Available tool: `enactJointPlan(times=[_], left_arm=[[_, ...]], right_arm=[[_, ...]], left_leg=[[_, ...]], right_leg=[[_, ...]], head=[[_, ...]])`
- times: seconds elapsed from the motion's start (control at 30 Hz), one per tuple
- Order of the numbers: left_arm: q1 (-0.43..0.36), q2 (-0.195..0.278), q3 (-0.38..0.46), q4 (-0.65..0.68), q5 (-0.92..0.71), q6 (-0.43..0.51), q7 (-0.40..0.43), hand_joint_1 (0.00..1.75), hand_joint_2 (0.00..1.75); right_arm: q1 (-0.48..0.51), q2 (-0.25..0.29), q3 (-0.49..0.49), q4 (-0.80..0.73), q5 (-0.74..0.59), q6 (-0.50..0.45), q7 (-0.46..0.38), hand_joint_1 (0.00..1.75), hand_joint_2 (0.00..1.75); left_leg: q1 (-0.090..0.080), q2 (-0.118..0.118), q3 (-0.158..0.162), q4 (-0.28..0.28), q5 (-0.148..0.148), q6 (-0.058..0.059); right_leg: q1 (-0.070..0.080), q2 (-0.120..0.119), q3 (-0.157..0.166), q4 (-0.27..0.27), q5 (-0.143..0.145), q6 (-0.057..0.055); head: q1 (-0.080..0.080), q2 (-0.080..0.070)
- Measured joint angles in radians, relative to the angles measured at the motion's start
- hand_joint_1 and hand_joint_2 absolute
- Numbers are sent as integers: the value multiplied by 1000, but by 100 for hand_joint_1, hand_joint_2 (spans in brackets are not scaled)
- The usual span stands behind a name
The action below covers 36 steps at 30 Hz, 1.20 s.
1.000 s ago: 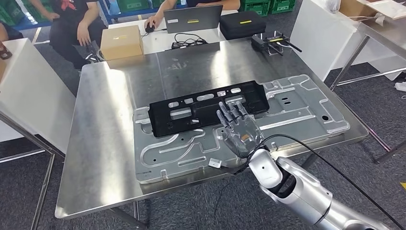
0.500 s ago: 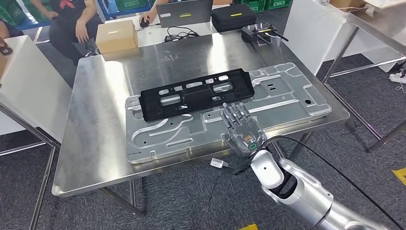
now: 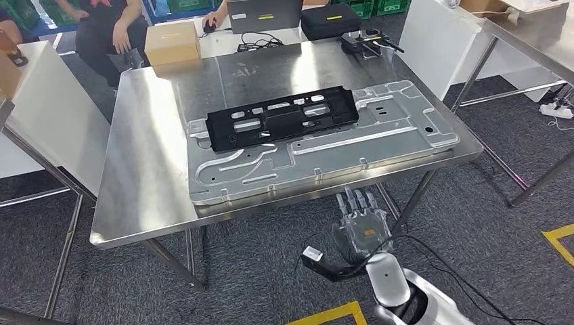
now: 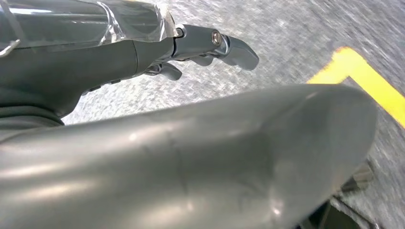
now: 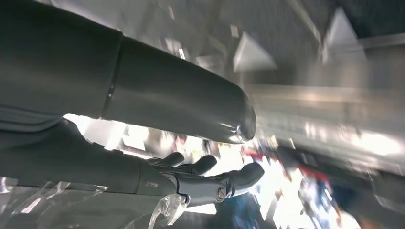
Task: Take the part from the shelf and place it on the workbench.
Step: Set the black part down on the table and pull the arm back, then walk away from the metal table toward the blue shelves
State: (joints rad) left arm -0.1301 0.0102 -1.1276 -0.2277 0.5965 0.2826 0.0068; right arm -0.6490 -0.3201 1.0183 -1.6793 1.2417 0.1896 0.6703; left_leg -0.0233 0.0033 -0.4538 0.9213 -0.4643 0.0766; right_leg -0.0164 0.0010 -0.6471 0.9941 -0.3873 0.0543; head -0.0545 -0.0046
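A long black plastic part with several cut-outs lies flat on a stamped silver metal panel, which rests on the steel workbench. My right hand hangs below and in front of the bench's near edge, over the grey floor, fingers straight and spread, holding nothing. In the right wrist view the right hand shows its thumb and fingers apart with nothing between them against a blurred bench. The left hand hangs over grey carpet in the left wrist view, fingers extended and holding nothing.
People sit at a white table behind the bench with a laptop, a cardboard box and a black case. White tables stand at left and right. Yellow tape marks the floor.
My right hand has drawn back off the metal panel and dropped below the bench's front edge. The whole view has shifted, with the bench now farther away.
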Motion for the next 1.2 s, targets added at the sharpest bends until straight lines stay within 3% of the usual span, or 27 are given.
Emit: enactJointPlan(times=[0.1,0.13,0.17,0.2,0.23,0.3,0.37,0.47,0.5,0.53,0.6,0.63,0.67,0.7,0.73,0.77,0.8,0.87,0.9,0.97,1.0,1.03,1.07,1.1,1.13,1.17,1.2], left_arm=[[6,-16,10,0,15,10,1,0,0],[10,-20,13,0,21,11,0,0,0],[13,-22,17,0,26,11,0,0,0],[16,-23,21,0,30,11,0,0,0],[17,-23,24,0,33,12,0,0,0],[17,-23,29,0,38,14,0,0,0],[15,-22,32,0,40,16,0,0,0],[16,-21,35,0,43,21,0,0,0],[17,-22,37,0,46,22,1,0,0],[18,-23,38,0,47,23,2,0,0],[19,-25,39,0,48,23,4,0,0],[18,-25,39,0,47,23,3,0,0],[18,-25,39,0,46,22,3,0,0],[18,-24,39,0,46,21,2,0,0],[18,-24,39,0,47,20,0,0,0],[17,-23,39,0,49,20,-2,0,0],[15,-22,39,0,50,20,-4,0,0],[9,-20,39,0,54,19,-10,0,0],[7,-19,39,0,56,19,-13,0,0],[8,-20,39,0,59,19,-16,0,0],[9,-20,39,0,59,18,-17,0,0],[11,-20,39,0,58,17,-17,0,0],[10,-20,39,0,57,16,-17,0,0],[11,-19,39,0,54,15,-17,0,0],[11,-19,39,0,52,13,-17,0,0],[10,-20,39,0,49,12,-17,0,0],[11,-20,39,0,48,10,-17,0,0]], right_arm=[[144,-43,-89,-30,-87,-89,17,0,0],[203,-54,-131,-37,-129,-132,18,0,0],[265,-63,-173,-40,-179,-181,18,0,0],[323,-72,-217,-41,-234,-233,18,0,0],[377,-82,-257,-40,-289,-290,18,0,0],[466,-102,-326,-33,-369,-392,18,0,0],[532,-117,-382,-21,-413,-451,18,0,0],[626,-122,-460,26,-565,-528,7,0,0],[653,-121,-480,63,-655,-577,-11,0,0],[674,-120,-494,110,-753,-627,-42,0,0],[698,-107,-510,243,-964,-694,-161,0,0],[701,-93,-515,325,-1068,-696,-236,0,0],[698,-75,-520,419,-1168,-678,-310,0,0],[690,-52,-524,515,-1252,-646,-363,0,0],[680,-29,-529,605,-1315,-607,-388,0,0],[668,-3,-534,689,-1358,-568,-389,0,0],[655,24,-538,761,-1387,-534,-371,0,0],[635,75,-547,887,-1416,-490,-324,0,0],[627,99,-551,942,-1424,-479,-306,0,0],[618,139,-559,1036,-1432,-470,-294,0,0],[614,155,-563,1074,-1434,-472,-297,0,0],[612,169,-566,1110,-1434,-474,-304,0,0],[607,181,-570,1142,-1434,-477,-314,0,0],[604,190,-572,1171,-1434,-480,-325,0,0],[600,198,-575,1197,-1434,-482,-338,0,0],[597,204,-578,1220,-1436,-484,-351,0,0],[595,209,-581,1239,-1437,-486,-363,0,0]], left_leg=[[3,2,-35,-1,34,11],[4,2,-49,-1,45,11],[5,1,-63,0,55,10],[6,1,-77,2,65,8],[8,0,-91,5,74,5],[9,-2,-116,20,85,-5],[7,-2,-134,37,94,-16],[14,-1,-149,48,99,-31],[17,-1,-158,69,71,-37],[20,-2,-171,108,25,-43],[23,-2,-200,230,-86,-52],[24,-2,-207,289,-116,-54],[25,-2,-203,328,-120,-55],[24,-2,-183,335,-100,-53],[22,-2,-147,307,-68,-49],[19,-3,-96,247,-40,-42],[14,-3,-35,164,-30,-33],[5,-4,55,18,-46,-21],[2,-3,72,-20,-55,-18],[2,-1,63,-35,-40,-15],[3,2,54,-38,-27,-9],[6,4,43,-41,-12,-4],[6,6,30,-41,1,1],[5,6,15,-40,13,5],[3,7,0,-38,25,6],[2,8,-16,-35,36,5],[2,9,-34,-30,47,4]], right_leg=[[-2,3,-52,177,-149,13],[-3,3,-61,238,-170,18],[-4,3,-58,274,-165,22],[-7,3,-39,276,-140,26],[-11,2,-1,240,-108,30],[-18,3,112,93,-89,38],[-16,5,183,-19,-112,29],[-8,1,175,-39,-104,-5],[-8,-3,164,-40,-94,-16],[-10,-8,151,-41,-83,-25],[-10,-14,118,-40,-59,-32],[-10,-18,101,-39,-47,-32],[-9,-21,83,-38,-34,-32],[-9,-23,66,-38,-22,-30],[-9,-23,51,-37,-10,-28],[-9,-23,39,-37,1,-26],[-9,-22,30,-37,12,-23],[-10,-20,21,-40,33,-14],[-11,-20,19,-44,45,-8],[-14,-17,17,-54,60,4],[-14,-14,11,-45,43,8],[-14,-12,0,-16,2,11],[-14,-10,-15,37,-56,12],[-14,-9,-32,106,-113,14],[-13,-8,-44,178,-153,16],[-13,-7,-47,234,-163,19],[-13,-7,-36,260,-147,21]], head=[[0,0],[0,0],[0,0],[0,0],[0,0],[0,0],[-1,0],[-2,0],[-2,0],[-2,0],[-2,0],[-2,0],[-2,0],[-2,0],[-2,0],[-2,0],[-2,0],[-2,0],[-2,0],[-2,0],[-1,0],[-1,0],[-1,0],[0,0],[0,0],[0,0],[0,0]])
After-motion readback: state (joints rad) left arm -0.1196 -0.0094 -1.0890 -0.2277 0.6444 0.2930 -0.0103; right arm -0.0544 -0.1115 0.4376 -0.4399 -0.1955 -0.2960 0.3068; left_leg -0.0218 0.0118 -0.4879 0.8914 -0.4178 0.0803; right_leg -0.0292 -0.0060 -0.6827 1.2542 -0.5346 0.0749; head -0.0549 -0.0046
